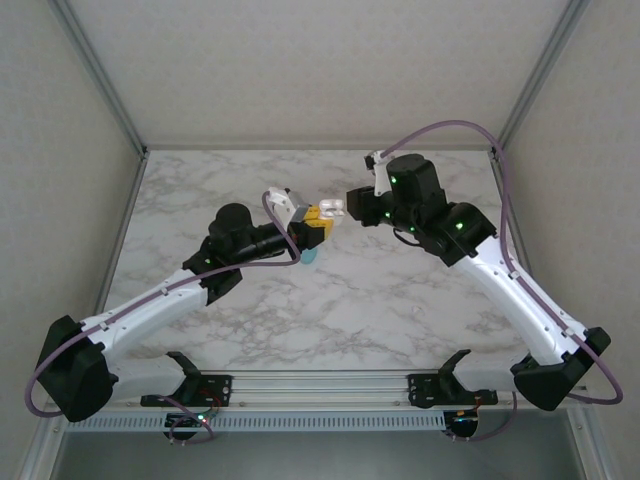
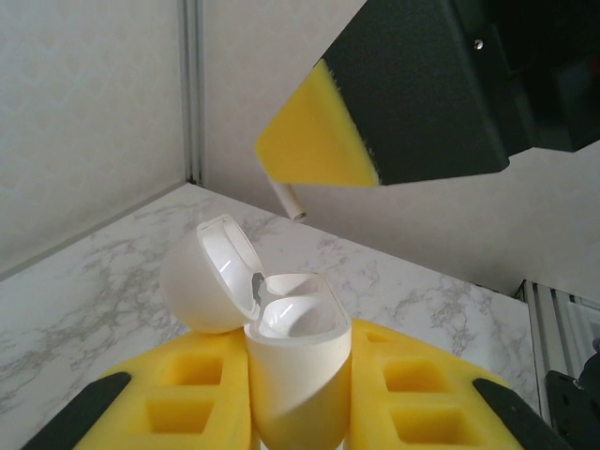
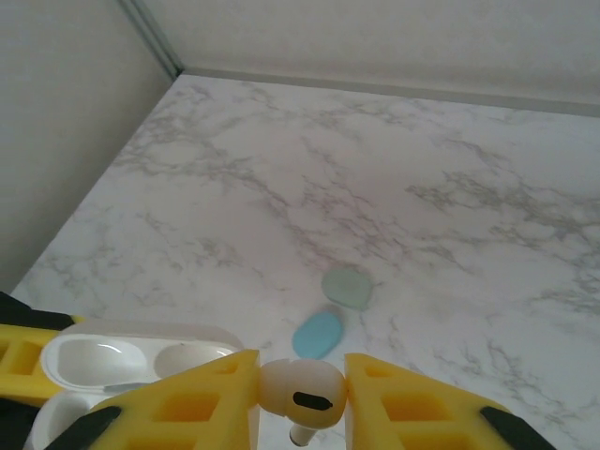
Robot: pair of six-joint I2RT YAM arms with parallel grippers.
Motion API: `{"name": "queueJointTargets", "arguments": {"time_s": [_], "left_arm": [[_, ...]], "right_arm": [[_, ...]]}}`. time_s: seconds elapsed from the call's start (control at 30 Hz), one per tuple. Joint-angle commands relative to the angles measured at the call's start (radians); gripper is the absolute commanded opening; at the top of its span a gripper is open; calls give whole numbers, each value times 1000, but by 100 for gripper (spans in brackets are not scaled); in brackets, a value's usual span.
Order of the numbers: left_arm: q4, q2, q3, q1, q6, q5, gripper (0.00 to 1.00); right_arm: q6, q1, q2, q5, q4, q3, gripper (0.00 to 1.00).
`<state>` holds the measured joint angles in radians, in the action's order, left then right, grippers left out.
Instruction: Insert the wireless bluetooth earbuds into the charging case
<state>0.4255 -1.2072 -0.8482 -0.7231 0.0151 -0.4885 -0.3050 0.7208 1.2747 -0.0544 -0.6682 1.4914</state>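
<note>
Left gripper (image 2: 300, 398) is clamping the lower body of a white charging case (image 2: 298, 366) between its yellow pads, holding it upright above the marble table (image 3: 422, 187). The lid (image 2: 220, 272) is hanging open, tipped back on its hinge, with the inner wells facing up.

Right gripper (image 3: 302, 401) is pinching a white earbud (image 3: 302, 394) between its yellow fingers, stem pointing down. It is hovering just beside and above the open case (image 3: 122, 361), not touching it.

A blue oval piece (image 3: 317, 334) and a pale green oval piece (image 3: 347, 288) are lying on the table below, close together. The top view is showing both grippers meeting near the table's middle, over the blue piece (image 1: 310, 255).
</note>
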Motion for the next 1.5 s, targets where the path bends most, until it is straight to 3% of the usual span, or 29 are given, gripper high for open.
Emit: {"name": "queueJointTargets", "arguments": {"time_s": [0.0,0.87,1.47], "left_arm": [[42,1,-39,-6,-17,-16,0],[139,0,-31,-10,-114,56,0],[160,9,-19,-13,-99,43,0]], "right_arm": [[10,19,-2,46,63,13,28],[65,64,-37,69,141,-86,27],[68,64,-36,128,111,-68,37]]}}
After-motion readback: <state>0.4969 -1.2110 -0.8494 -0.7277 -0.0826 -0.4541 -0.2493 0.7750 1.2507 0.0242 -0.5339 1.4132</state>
